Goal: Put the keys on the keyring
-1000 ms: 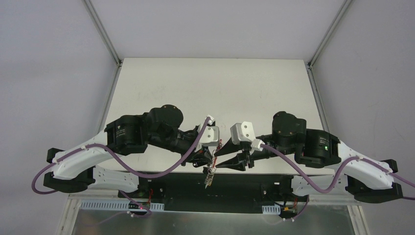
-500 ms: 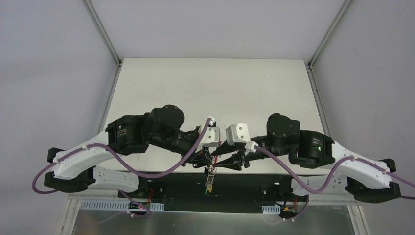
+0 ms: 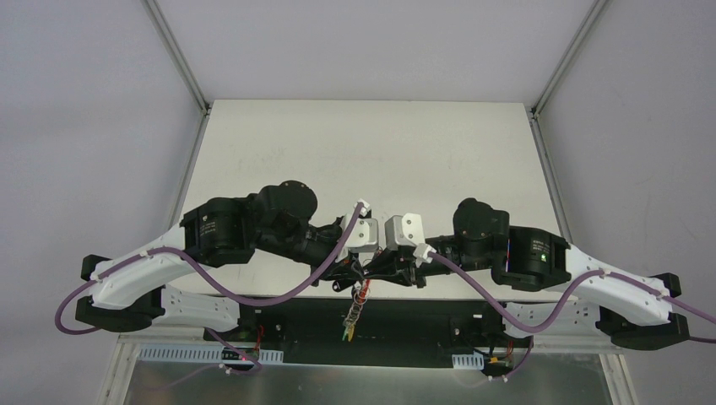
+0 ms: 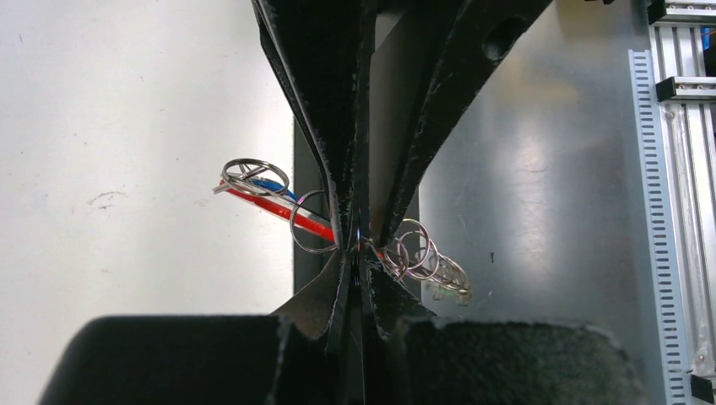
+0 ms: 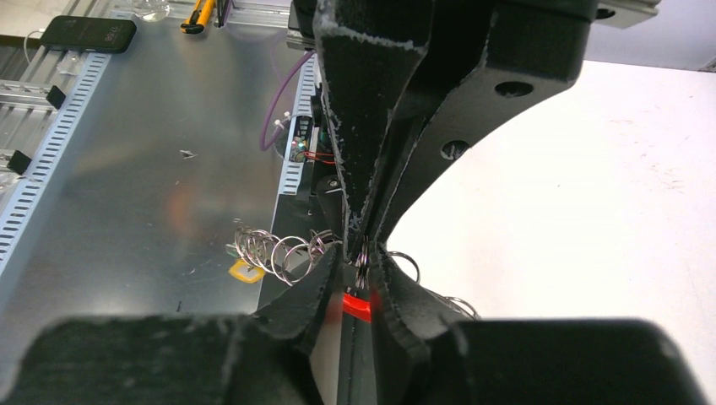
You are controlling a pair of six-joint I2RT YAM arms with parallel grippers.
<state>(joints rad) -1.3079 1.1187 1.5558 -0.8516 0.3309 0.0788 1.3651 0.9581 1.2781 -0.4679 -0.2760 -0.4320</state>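
Observation:
Both grippers meet tip to tip just past the table's near edge. My left gripper [image 3: 358, 275] [image 4: 358, 250] is shut on the keyring [image 4: 279, 206], whose red section sticks out to the left of its fingers. My right gripper [image 3: 376, 270] [image 5: 363, 260] is shut on a small silver ring, with the keyring's red section [image 5: 356, 305] showing between its fingers lower down. A chain of small silver rings [image 4: 426, 257] [image 5: 274, 249] hangs from the pinch point, carrying keys [image 3: 349, 321] with a yellow head [image 5: 245, 271] and a pale green one [image 4: 449, 291]. Other key heads are hidden.
The white table [image 3: 363, 160] stretches away behind the arms. A black beam [image 3: 422, 316] and a grey metal floor panel [image 5: 127, 169] with slotted cable ducts [image 4: 667, 211] lie below the held parts. A phone [image 5: 89, 32] and tools lie far off.
My right arm has moved slightly left and its fingers have drawn together beside the left gripper's. The dangling chain of rings and keys has swung and now hangs a little lower and more to the left.

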